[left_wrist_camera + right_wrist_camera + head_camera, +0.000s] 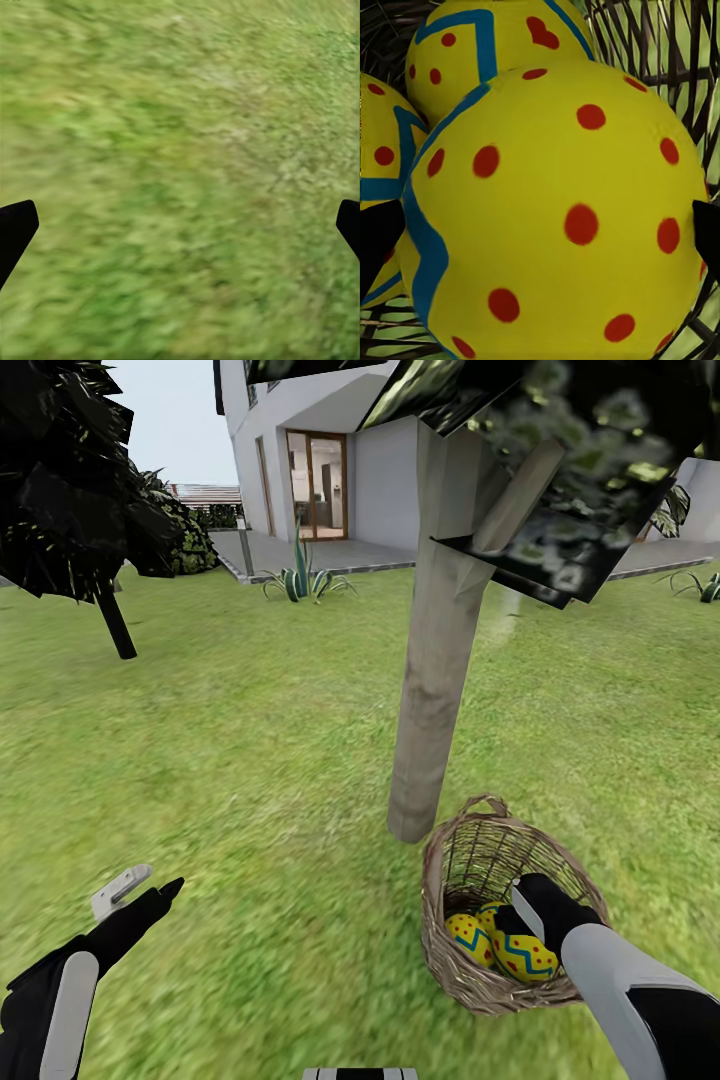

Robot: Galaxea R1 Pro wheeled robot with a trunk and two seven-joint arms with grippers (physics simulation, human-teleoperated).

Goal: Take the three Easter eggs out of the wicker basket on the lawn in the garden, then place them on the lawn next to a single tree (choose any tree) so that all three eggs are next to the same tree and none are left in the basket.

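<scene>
Right wrist view has the nearest egg [562, 225] swelling between the two dark fingertips [376, 240], which stand wide apart at either flank of it; whether the pads touch the shell I cannot tell, and nothing is lifted yet. The shell looks smooth, hard and rounded, so I judge it light but slippery: a hold across its widest middle, with the pads square on opposite sides, seems safest, since a grip nearer either end would likely squirt it out. Two more eggs [487, 52] press close behind and beside it, touching or nearly so.

From the head view, the right gripper [535, 900] is dipped inside the wicker basket [450, 950], with the Easter eggs [505, 950] lying at its bottom just under the fingers. The woven wall rises all round the gripper, and the loop handle [483, 802] sits on the far rim, so straight up is the free way out. Just beyond the basket stands the tree [430, 690], its trunk base close by; bare lawn [250, 760] spreads around it with ample room for setting down.

The left gripper [135, 895] hangs open and empty over grass well to the left.
</scene>
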